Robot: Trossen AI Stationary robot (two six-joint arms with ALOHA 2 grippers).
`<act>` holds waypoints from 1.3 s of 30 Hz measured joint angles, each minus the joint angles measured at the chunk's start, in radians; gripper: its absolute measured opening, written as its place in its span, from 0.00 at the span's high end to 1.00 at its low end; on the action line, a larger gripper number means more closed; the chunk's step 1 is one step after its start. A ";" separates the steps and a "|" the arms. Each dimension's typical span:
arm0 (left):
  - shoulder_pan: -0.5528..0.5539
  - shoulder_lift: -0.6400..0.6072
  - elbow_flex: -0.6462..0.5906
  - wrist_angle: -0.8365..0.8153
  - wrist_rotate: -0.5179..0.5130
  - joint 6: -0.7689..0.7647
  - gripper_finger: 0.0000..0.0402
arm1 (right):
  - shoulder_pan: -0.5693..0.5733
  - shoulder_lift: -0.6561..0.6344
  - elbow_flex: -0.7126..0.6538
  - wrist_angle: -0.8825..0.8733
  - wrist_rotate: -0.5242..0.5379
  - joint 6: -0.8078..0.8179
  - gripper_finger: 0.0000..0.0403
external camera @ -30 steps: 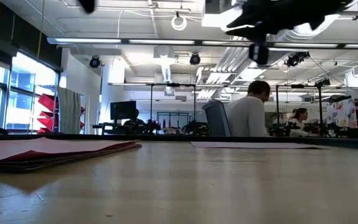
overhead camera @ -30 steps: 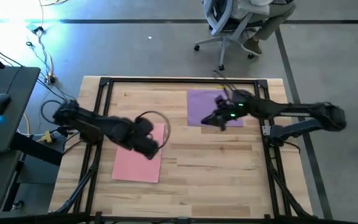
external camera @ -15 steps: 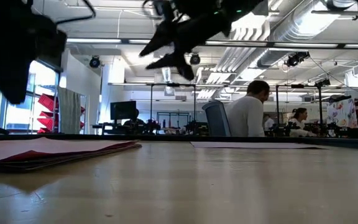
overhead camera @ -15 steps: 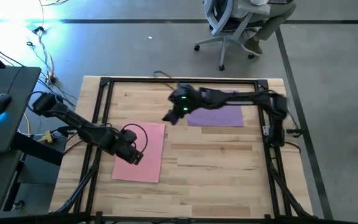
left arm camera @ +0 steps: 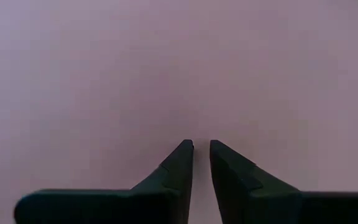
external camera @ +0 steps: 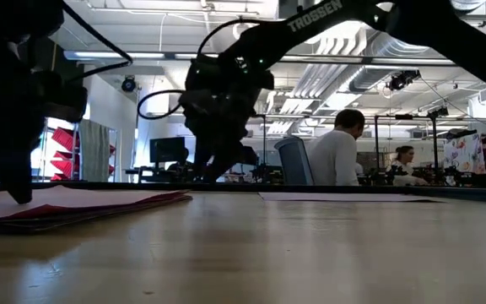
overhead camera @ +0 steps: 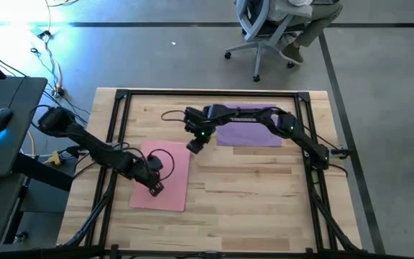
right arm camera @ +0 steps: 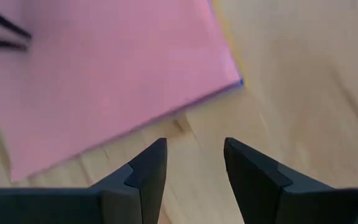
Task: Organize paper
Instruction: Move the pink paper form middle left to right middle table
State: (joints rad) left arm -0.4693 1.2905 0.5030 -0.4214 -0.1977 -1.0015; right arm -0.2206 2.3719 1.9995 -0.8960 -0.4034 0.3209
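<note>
Beyond the wooden bench (overhead camera: 250, 187) the room showed grey floor, an office chair (overhead camera: 264, 29), and, in the low view, a seated person (external camera: 337, 156) facing away. On the bench lay a stack of paper with a pink sheet (overhead camera: 162, 180) on top, toward the left side; yellow and blue edges showed under its corner in the right wrist view. A purple sheet (overhead camera: 254, 134) lay apart from it, toward the far right. The left gripper (overhead camera: 154, 186) was down on the pink sheet, its fingers (left arm camera: 178, 160) nearly closed with only a thin gap, holding nothing visible. The right gripper (overhead camera: 194, 144) reached across to hover just beside the stack's far right corner, fingers (right arm camera: 146, 167) open and empty over bare wood.
</note>
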 joint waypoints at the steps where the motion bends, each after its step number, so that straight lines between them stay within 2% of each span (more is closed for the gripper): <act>1: 0.002 0.006 0.000 0.012 0.001 0.058 0.97 | 0.001 -0.009 0.000 -0.013 0.000 -0.012 0.64; 6: 0.006 0.048 0.001 0.063 -0.003 0.265 0.99 | 0.002 -0.045 0.000 -0.012 -0.004 -0.038 0.64; 9: 0.006 0.074 0.003 0.084 -0.001 0.334 1.00 | -0.005 -0.045 -0.001 -0.023 -0.005 -0.042 0.64; 13: 0.006 0.096 0.003 0.112 -0.002 0.341 1.00 | -0.008 -0.041 -0.002 0.060 0.017 -0.035 0.64; 16: 0.006 0.097 0.003 0.120 -0.004 0.341 1.00 | -0.009 -0.027 -0.002 0.116 0.076 0.008 0.64; 20: 0.006 0.098 0.002 0.123 -0.004 0.351 1.00 | -0.003 0.013 -0.002 0.129 0.097 0.034 0.64; 26: 0.006 0.099 0.002 0.123 -0.002 0.350 1.00 | 0.051 0.051 -0.002 0.137 0.112 -0.046 0.64; 33: 0.006 0.100 0.001 0.125 -0.010 0.341 1.00 | 0.139 0.051 -0.002 0.127 0.322 -0.140 0.65; 39: 0.007 0.101 0.000 0.129 -0.021 0.306 1.00 | 0.179 0.107 0.006 0.133 0.315 -0.108 0.71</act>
State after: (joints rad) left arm -0.4618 1.3911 0.5030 -0.2920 -0.2184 -0.6959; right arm -0.0417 2.4793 2.0052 -0.7629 -0.0882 0.2126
